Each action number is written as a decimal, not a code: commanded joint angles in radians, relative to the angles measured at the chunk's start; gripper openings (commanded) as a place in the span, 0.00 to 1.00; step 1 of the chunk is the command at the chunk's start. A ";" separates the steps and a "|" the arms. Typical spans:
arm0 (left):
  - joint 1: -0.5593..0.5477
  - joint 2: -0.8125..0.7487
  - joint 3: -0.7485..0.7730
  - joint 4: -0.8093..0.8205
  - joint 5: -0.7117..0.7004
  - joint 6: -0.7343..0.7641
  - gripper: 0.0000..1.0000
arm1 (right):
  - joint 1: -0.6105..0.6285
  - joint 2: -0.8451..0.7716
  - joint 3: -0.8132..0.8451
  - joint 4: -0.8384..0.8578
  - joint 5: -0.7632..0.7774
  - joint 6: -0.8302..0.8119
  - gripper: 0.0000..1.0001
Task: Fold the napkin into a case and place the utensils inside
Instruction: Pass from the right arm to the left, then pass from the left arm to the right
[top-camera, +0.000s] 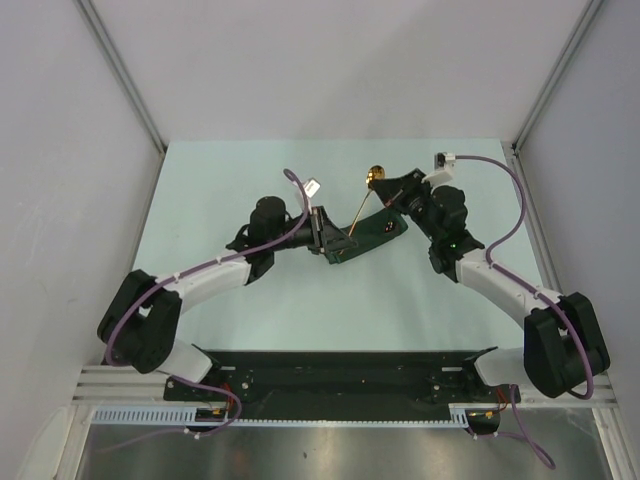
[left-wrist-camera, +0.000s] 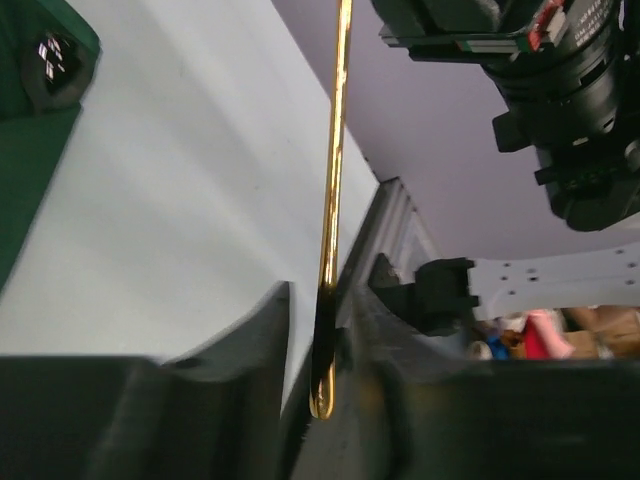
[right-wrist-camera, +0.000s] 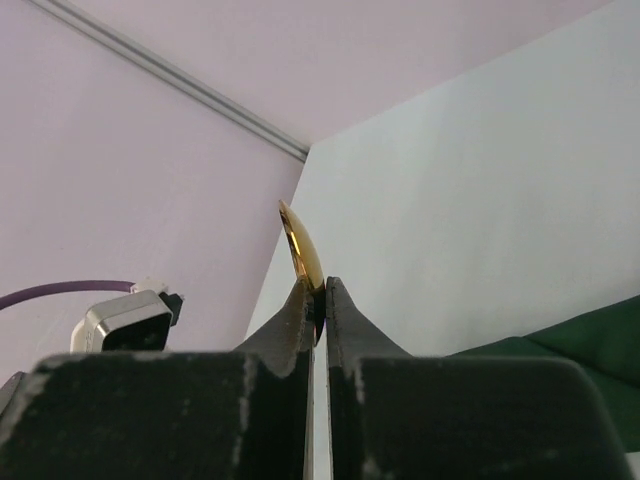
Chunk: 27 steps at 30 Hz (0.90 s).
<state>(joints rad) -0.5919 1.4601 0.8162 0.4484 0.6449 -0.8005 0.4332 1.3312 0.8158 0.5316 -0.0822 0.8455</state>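
Note:
The gold spoon (top-camera: 362, 205) is held off the table, slanting between both grippers. My right gripper (top-camera: 389, 189) is shut on its bowl (right-wrist-camera: 303, 250), which sticks out past the fingertips. Its handle (left-wrist-camera: 334, 150) runs down between the fingers of my left gripper (top-camera: 338, 240). There it lies against the right finger (left-wrist-camera: 400, 360), and a thin gap shows to the left finger (left-wrist-camera: 250, 350). The dark green case (top-camera: 362, 240) lies narrow and folded on the table under the spoon. It also shows in the left wrist view (left-wrist-camera: 30, 170) and the right wrist view (right-wrist-camera: 590, 340). The black spoon's glossy bowl (left-wrist-camera: 50, 60) rests on the cloth.
The pale table (top-camera: 250, 190) is walled by white panels on the left, back and right. A black rail (top-camera: 340, 370) runs along the near edge between the arm bases. The right arm's camera body (left-wrist-camera: 570, 90) hangs off to the right and back of the left gripper.

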 joint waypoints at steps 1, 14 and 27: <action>-0.002 0.029 0.069 0.009 0.085 0.004 0.08 | -0.007 -0.012 0.019 0.049 0.004 -0.037 0.08; 0.003 0.016 0.115 -0.221 0.093 0.181 0.00 | -0.149 0.031 0.140 -0.116 -0.273 -0.241 0.21; 0.014 0.063 0.187 -0.355 0.135 0.251 0.00 | -0.220 0.100 0.183 -0.105 -0.443 -0.330 0.00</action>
<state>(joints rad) -0.5842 1.5112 0.9432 0.1677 0.7204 -0.6163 0.2508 1.4185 0.9405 0.3725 -0.5201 0.5964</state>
